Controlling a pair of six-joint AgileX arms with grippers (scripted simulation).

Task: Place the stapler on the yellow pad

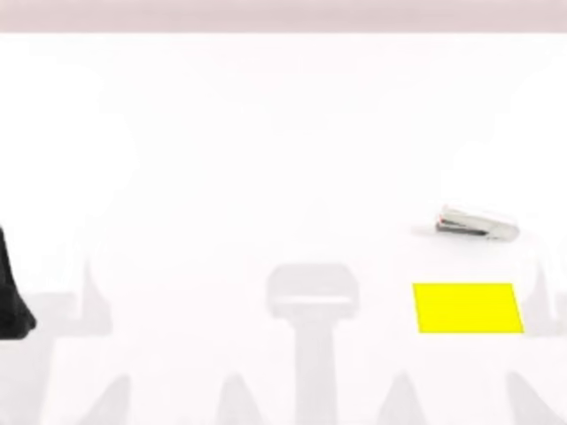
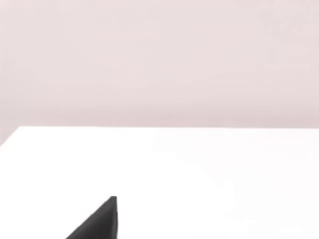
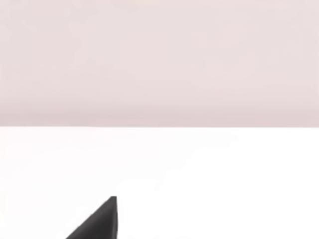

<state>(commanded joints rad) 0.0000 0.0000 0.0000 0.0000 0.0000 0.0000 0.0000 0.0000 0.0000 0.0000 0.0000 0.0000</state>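
Observation:
The white-grey stapler [image 1: 477, 224] lies flat on the white table at the right, its tiny red mark at its left end. Just in front of it, with a narrow gap of table between, lies the flat yellow pad [image 1: 468, 308] with nothing on it. My left arm [image 1: 12, 297] shows as a dark shape at the table's left edge, far from both. My right arm is out of the top view. Each wrist view holds only a dark wedge of its own gripper, the left [image 2: 102, 223] and the right [image 3: 102, 223], over bare table; neither shows the stapler or pad.
Faint grey shadows [image 1: 312, 297] fall across the table's front part. The table's far edge [image 1: 283, 34] meets a pale pinkish wall.

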